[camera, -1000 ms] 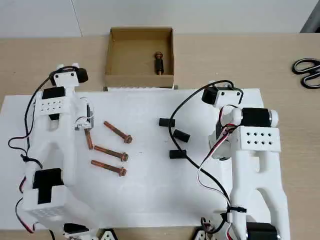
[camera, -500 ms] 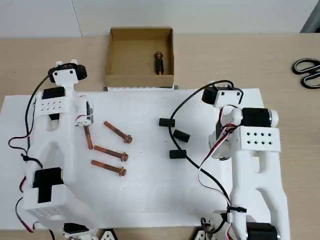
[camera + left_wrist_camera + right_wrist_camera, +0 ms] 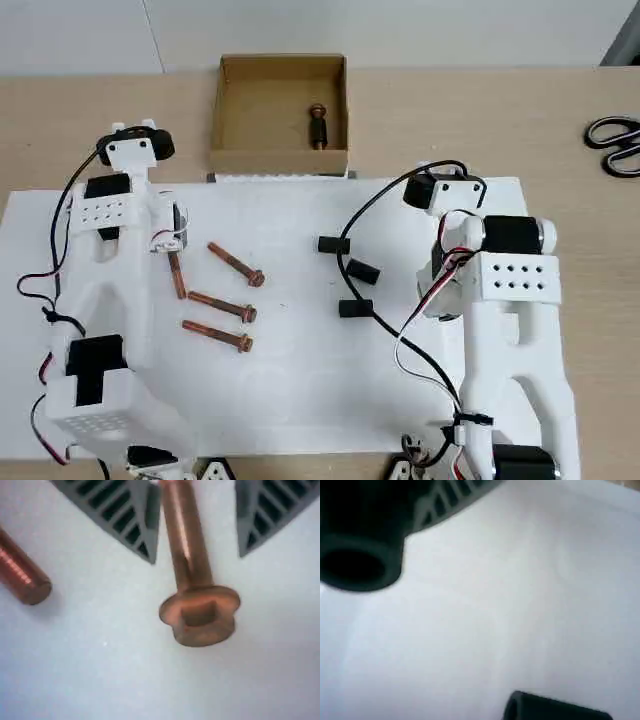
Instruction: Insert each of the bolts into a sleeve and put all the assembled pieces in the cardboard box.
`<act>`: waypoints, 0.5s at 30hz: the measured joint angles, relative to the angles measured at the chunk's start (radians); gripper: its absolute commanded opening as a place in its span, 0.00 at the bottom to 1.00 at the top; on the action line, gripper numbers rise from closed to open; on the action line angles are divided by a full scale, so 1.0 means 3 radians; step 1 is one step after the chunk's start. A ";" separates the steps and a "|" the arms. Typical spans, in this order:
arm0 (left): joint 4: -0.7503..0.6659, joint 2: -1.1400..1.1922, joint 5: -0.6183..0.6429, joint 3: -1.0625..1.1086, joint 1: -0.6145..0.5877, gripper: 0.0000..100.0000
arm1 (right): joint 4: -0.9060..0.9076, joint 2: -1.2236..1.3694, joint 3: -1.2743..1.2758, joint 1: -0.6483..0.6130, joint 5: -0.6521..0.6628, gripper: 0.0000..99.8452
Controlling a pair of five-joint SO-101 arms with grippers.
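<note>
Pale wooden bench (image 3: 520,100), white sheet (image 3: 300,400) over it.
Item 1: cardboard box (image 3: 280,160) at 12 o'clock, one assembled piece (image 3: 318,126) inside.
Item 2: four copper bolts (image 3: 236,263) at 9 o'clock; we find the left gripper (image 3: 196,557) spread wide astride the outermost bolt (image 3: 197,615), shank between its jaws, not yet clamped, placed, we judge, for pickup.
Item 3: three loose sleeves (image 3: 334,244) near centre.
Item 4: right gripper (image 3: 375,535) at 3 o'clock, holding a fourth sleeve (image 3: 357,567), bore outward, presumably to receive that bolt.
Item 5: scissors (image 3: 615,140) at 2 o'clock, off the sheet, spare.
Writing: none legible to us on any item.
</note>
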 measured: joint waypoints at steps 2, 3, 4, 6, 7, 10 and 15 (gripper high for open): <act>0.0000 0.0000 0.0000 0.0000 0.0000 0.11 | 0.0000 0.0000 0.0000 0.0000 0.0000 0.00; 0.0000 0.0000 0.0000 0.0000 0.0000 0.10 | 0.0000 0.0000 0.0000 0.0000 0.0000 0.00; 0.0000 0.0026 0.0000 0.0000 0.0000 0.10 | 0.0000 0.0000 0.0000 0.0000 0.0000 0.00; 0.0000 0.0138 0.0000 -0.0015 0.0000 0.10 | 0.0000 0.0000 0.0000 0.0000 0.0000 0.00; 0.0000 0.0194 0.0000 -0.0015 0.0000 0.10 | 0.0000 0.0000 0.0000 0.0000 0.0000 0.00; 0.0000 0.0271 0.0000 -0.0026 0.0000 0.10 | 0.0000 0.0000 0.0000 0.0000 0.0000 0.00; -0.0031 0.0307 0.0000 -0.0056 0.0000 0.10 | 0.0000 0.0000 0.0000 0.0000 0.0000 0.00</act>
